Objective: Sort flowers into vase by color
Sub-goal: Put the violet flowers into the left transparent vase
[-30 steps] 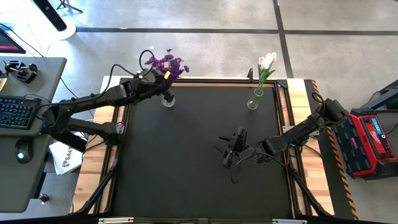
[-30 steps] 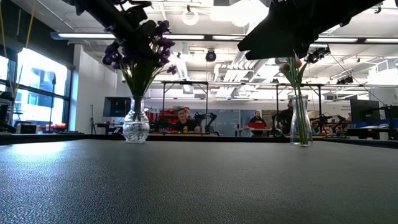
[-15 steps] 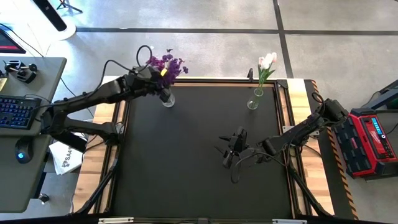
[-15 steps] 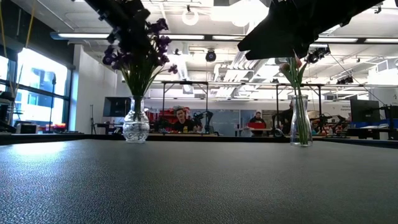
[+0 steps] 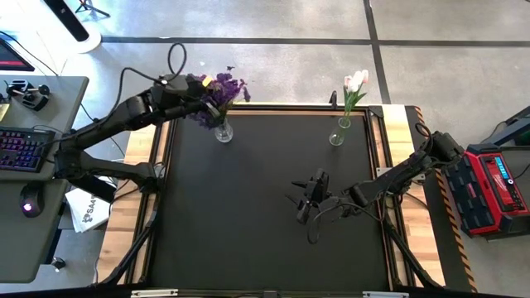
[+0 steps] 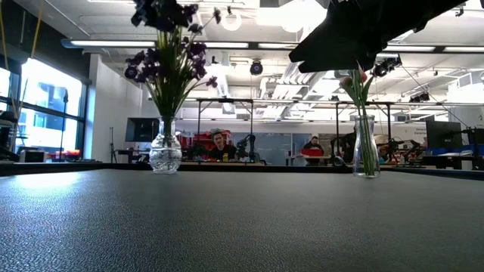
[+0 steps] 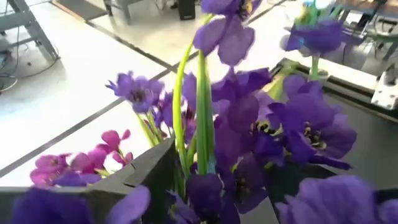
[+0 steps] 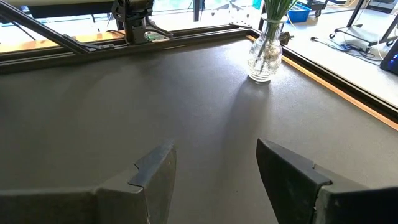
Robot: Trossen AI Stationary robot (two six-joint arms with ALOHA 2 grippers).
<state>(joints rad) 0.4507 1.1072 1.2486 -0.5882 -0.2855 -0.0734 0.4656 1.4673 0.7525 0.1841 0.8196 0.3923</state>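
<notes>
Looking straight down, starting from the round vase (image 5: 223, 132) as the anchor. Stuffed with the purple flowers (image 5: 224, 87), stems down in the glass, blooms fanned out above it. Left gripper (image 5: 197, 101) just above and slightly outboard of that vase, buried in the blooms. From the left wrist view, green stems running up right beside one dark finger, but honestly can't tell whether clamped on one or not.

Back edge and left edge of the black mat (image 5: 240, 232) both close to the round vase, wooden table border (image 5: 137, 207) right past them. Tight corner, not much slack there.

Along the same back edge, well off to the right of the round vase: a tall narrow vase (image 5: 337, 135) holding the pink and white tulips (image 5: 356, 81).

Right gripper (image 5: 305, 199) well apart from the round vase, out toward the front-right over bare mat. Spread wide, holding nothing.

Loads of open mat in front of the round vase, all the way to the near edge.
</notes>
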